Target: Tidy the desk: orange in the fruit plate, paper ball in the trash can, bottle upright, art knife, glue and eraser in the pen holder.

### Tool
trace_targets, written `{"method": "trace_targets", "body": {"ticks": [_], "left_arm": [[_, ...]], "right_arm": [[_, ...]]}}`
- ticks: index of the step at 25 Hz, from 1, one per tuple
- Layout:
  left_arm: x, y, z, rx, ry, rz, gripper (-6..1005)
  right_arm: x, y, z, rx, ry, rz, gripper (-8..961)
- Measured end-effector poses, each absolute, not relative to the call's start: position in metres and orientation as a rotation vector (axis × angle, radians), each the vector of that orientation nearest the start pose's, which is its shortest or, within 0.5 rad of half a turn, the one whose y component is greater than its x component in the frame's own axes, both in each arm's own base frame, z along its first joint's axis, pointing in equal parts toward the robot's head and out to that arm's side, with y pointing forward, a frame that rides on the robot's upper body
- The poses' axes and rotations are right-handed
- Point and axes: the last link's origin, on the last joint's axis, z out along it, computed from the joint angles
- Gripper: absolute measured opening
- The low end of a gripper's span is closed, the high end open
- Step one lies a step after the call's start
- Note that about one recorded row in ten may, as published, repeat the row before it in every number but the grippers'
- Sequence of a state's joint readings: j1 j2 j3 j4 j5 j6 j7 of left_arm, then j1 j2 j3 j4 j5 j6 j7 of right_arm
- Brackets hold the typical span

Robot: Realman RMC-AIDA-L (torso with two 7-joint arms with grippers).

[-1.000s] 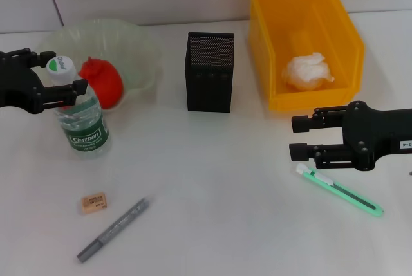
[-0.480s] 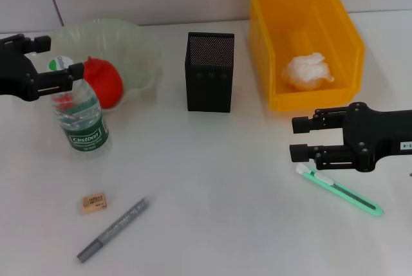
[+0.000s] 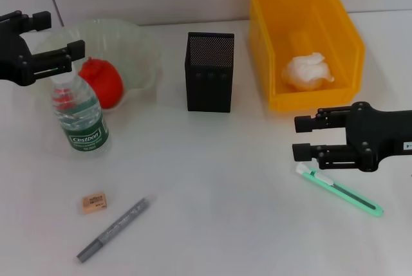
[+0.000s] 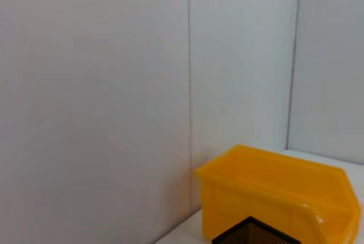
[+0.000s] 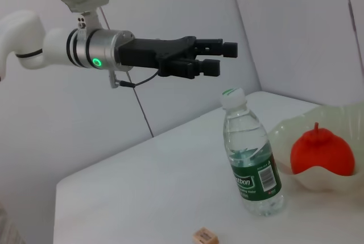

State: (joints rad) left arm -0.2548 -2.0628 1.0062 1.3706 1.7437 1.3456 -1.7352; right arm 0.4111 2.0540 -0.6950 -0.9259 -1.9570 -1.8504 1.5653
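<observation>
The water bottle (image 3: 81, 116) stands upright on the table; in the right wrist view the bottle (image 5: 253, 164) shows its white cap free. My left gripper (image 3: 61, 33) hangs open above and behind it, touching nothing, and shows in the right wrist view as the left gripper (image 5: 220, 57). The orange (image 3: 103, 82) lies in the translucent fruit plate (image 3: 141, 47). The paper ball (image 3: 308, 70) sits in the yellow trash bin (image 3: 341, 25). My right gripper (image 3: 299, 137) is open just above the green art knife (image 3: 339, 190). The eraser (image 3: 93, 202) and grey glue pen (image 3: 113, 229) lie front left. The black mesh pen holder (image 3: 210, 71) stands centre back.
A pale wall runs behind the table. The left wrist view shows only that wall, the yellow bin (image 4: 278, 190) and the pen holder's rim (image 4: 256, 234). Bare tabletop lies between the pen holder and the front edge.
My left gripper has risen up and back from the bottle's neck. The bottle stays upright. The right gripper has barely moved.
</observation>
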Motion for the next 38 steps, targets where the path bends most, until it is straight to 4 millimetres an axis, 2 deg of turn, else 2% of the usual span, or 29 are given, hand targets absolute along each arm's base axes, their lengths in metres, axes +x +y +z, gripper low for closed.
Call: {"method": "trace_targets", "body": {"ticks": [7,16,24,27,32,34,38], "left_arm": [[-0.206,0.323,0.090,-2.535,-0.382,-0.680,798],[-0.205,0.313,0.085,-2.611,-0.376,-0.714,799],[-0.213,0.310,0.078,-2.664,-0.443,-0.754,799],[-0.228,0.299,0.068,-2.720,-0.503,-0.811,799],[-0.231,0.295,0.065,-2.736,-0.528,-0.834,799],[-0.236,0.287,0.059,-2.761,-0.552,-0.880,799],[-0.238,0.283,0.055,-2.770,-0.550,-0.899,799]], "right_arm": [[0.259,0.294,0.059,-2.792,0.625,0.779,601],[0.265,0.293,0.071,-2.710,0.601,0.815,601],[0.273,0.287,0.087,-2.640,0.604,0.825,601],[0.277,0.285,0.093,-2.614,0.621,0.821,601],[0.279,0.283,0.102,-2.582,0.615,0.809,600],[0.279,0.283,0.104,-2.570,0.633,0.805,600],[0.279,0.286,0.107,-2.569,0.729,0.793,600]]}}
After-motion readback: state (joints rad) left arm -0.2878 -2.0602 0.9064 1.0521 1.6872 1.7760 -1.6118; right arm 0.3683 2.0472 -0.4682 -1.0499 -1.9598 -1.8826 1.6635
